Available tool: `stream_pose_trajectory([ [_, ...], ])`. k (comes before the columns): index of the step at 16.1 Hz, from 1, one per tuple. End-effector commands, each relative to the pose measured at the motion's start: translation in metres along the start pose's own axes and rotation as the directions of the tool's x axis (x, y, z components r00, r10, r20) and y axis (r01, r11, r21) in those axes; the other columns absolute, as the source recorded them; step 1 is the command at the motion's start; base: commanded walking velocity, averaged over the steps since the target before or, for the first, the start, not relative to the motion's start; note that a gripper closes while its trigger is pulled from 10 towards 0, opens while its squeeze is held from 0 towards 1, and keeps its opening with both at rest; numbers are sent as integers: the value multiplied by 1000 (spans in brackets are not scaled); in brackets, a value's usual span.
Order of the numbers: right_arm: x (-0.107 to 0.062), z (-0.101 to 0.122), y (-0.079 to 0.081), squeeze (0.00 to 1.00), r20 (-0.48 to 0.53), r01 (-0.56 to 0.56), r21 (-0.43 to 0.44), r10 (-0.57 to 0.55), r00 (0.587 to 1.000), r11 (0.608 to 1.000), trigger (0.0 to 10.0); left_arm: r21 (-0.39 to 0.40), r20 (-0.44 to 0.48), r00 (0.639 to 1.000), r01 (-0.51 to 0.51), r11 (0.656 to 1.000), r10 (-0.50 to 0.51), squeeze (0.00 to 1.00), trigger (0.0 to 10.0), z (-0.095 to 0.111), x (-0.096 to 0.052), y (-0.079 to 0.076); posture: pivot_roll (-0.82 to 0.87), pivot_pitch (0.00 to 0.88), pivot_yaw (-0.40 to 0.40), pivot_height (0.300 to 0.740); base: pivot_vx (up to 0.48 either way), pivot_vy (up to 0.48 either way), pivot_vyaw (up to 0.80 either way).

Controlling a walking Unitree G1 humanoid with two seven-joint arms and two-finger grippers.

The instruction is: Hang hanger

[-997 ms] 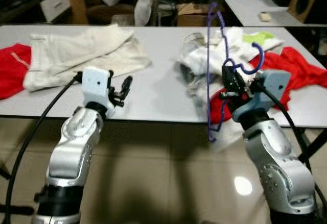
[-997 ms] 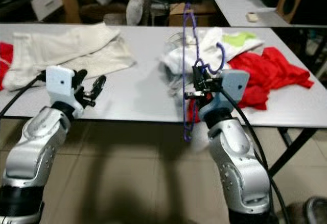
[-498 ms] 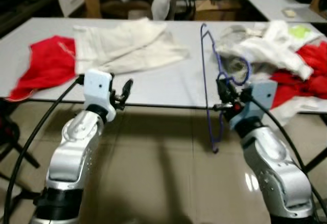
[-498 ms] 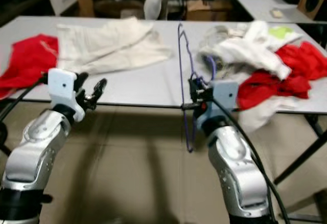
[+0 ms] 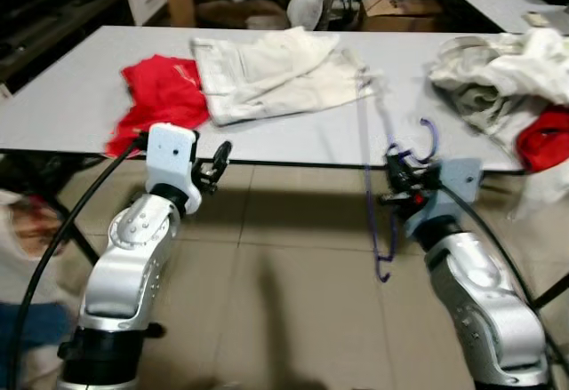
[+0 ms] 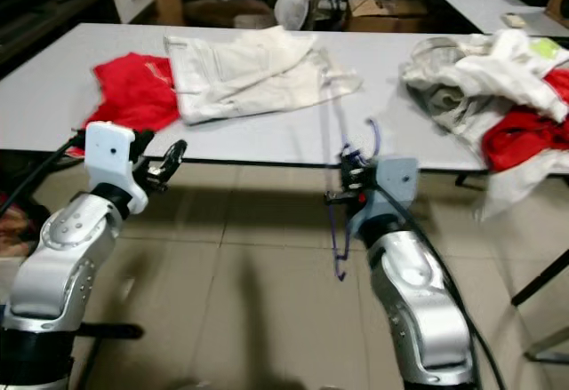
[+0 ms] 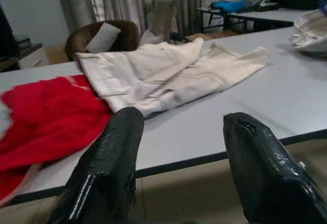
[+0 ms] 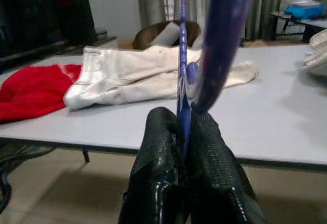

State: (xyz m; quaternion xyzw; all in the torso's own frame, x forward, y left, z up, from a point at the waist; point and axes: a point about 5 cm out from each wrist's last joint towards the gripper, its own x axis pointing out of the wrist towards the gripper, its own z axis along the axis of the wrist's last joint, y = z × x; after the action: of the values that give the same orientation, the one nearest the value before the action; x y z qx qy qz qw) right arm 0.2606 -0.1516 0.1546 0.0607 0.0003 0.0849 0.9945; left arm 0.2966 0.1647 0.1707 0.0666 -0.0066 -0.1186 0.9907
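Note:
A thin blue-purple wire hanger (image 5: 382, 230) stands upright in front of the grey table (image 5: 80, 97), its hook (image 5: 429, 139) curling above my right gripper (image 5: 398, 177). That gripper is shut on the hanger (image 8: 183, 96) near the neck, and the black fingers (image 8: 158, 183) pinch the wire between them. My left gripper (image 5: 216, 164) is raised just before the table's front edge, open, with nothing between its fingers (image 7: 115, 163). A cream garment (image 5: 276, 66) and a red garment (image 5: 160, 97) lie on the table beyond it.
A heap of white and grey clothes (image 5: 498, 70) with a red piece (image 5: 547, 137) lies at the table's right end. Chairs, bags and a cardboard box (image 5: 396, 12) stand behind the table. Tiled floor stretches beneath my arms. Something blurred sits low at the left (image 5: 27, 230).
The whole scene has slid rightward, so the camera turned left: the red and cream garments now sit nearer the middle. My right gripper still grips the hanger; the left stays open.

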Motion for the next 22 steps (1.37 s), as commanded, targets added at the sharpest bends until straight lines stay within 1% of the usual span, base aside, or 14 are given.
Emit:
stream_pose_trajectory([
  [1,1,1,7,0,2,-26,12,26,1000,1000,10000,-24,-4,1000,-18,1000,18,0,10000,-2,-3,5,-73,0,25,740,0,0,0],
  [2,1,0,7,0,-2,-24,15,25,1000,1000,10000,-39,1,1000,-16,999,16,0,10000,-2,-3,5,-73,0,25,740,0,0,0],
  [3,-1,-2,6,0,-9,-21,28,21,1000,999,10000,-80,4,999,-37,996,38,0,10000,-3,-4,5,-72,0,24,740,0,0,0],
  [4,-1,-4,5,0,-18,-16,26,16,1000,1000,10000,-95,-4,999,-40,995,39,0,10000,-6,-4,6,-72,0,23,740,0,0,0],
  [6,0,-5,4,0,-17,-26,13,26,1000,1000,10000,-84,28,999,-26,996,29,0,10000,-8,-5,5,-71,0,21,740,0,0,0],
  [9,1,-8,7,0,-25,-36,0,36,999,999,10000,-86,23,999,-31,996,33,0,10000,-11,-6,7,-69,0,17,740,279,0,0],
  [12,2,-8,9,0,-22,-52,12,52,998,999,10000,-78,20,999,-46,996,48,0,10000,-12,-7,12,-67,0,15,740,376,0,0],
  [22,4,-11,9,0,-21,-69,-3,69,997,998,10000,-63,18,1000,-23,998,25,0,10000,-15,-5,9,-68,0,17,740,406,0,0],
])
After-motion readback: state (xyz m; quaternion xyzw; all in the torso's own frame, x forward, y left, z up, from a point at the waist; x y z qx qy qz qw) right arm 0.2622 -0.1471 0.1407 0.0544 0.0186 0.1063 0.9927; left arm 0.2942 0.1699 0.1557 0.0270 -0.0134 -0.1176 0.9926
